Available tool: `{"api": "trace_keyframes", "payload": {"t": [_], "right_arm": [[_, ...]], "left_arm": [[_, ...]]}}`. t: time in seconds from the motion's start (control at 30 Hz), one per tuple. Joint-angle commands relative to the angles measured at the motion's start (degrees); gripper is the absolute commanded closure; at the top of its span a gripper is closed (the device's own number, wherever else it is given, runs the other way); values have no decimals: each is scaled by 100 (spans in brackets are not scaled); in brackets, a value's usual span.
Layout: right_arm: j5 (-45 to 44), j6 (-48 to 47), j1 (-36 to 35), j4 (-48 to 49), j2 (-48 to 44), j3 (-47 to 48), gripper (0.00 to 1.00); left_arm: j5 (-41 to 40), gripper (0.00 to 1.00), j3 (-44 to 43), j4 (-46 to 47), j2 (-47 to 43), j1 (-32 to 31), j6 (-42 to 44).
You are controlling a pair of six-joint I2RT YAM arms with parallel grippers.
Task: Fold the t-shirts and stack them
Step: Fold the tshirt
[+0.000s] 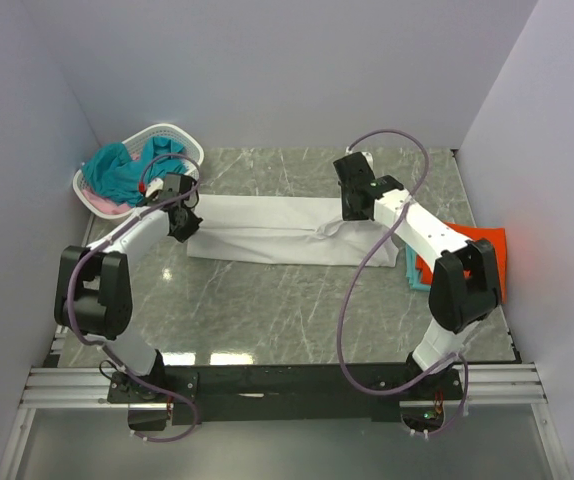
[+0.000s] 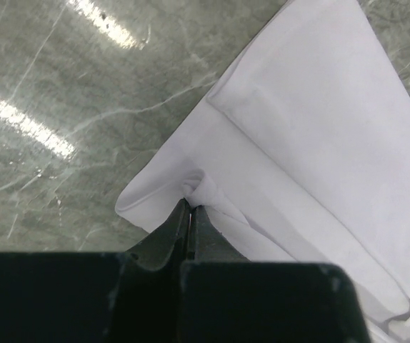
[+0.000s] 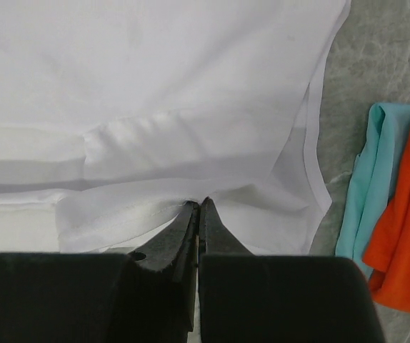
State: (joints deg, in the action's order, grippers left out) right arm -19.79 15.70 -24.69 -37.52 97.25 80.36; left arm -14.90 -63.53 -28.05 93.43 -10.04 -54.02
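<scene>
Counted from above: two arms, one basket, one white t-shirt (image 1: 267,232) spread out, one orange-red t-shirt (image 1: 489,250), one pale teal t-shirt (image 3: 375,171). At ten o'clock on the table (image 1: 267,320), the single basket (image 1: 172,133): white perforated plastic, oval, filled with bunched teal t-shirts (image 1: 117,172), too heaped to count, plus a strip of pink t-shirt (image 1: 105,203) at the near rim. Just beyond the table's centre, toward twelve o'clock, the white t-shirt, laid flat as a long band from nine to three o'clock; thin smooth cloth, doubled in layers, with a hemmed border and soft creases. At the band's nine o'clock end, the left gripper (image 2: 191,214), clenched on a pinch of white cloth, jaws pressed together and the fabric puckered at the tips. At the three o'clock end, the right gripper (image 3: 199,211), likewise clamped on a gathered fold, black tapered jaws meeting. At three o'clock on the table, near the wall, the orange-red t-shirt lying flat, the pale teal t-shirt touching its nine o'clock edge, both near the white hem but apart from it. Tabletop glossy, grey-green, marble-veined, streaked with lamp glare.
</scene>
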Motion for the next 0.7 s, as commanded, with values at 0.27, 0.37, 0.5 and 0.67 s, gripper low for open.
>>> {"api": "trace_keyframes", "payload": {"t": [0.27,0.37,0.5,0.67], "right_arm": [[282,-111,289,139,811,648,100],[458,-111,447,324,1119,884,100],[389,-120,553,26,1840,1691,72],[484,-94,544,-213,1623,1932,51]], "left_arm": [[-84,95,-775,46,870,55,208],[-58,86,-950,55,1107,81,164],[39,46,-1127,36,1117,82,225],[303,5,-908,151,607,64,304]]}}
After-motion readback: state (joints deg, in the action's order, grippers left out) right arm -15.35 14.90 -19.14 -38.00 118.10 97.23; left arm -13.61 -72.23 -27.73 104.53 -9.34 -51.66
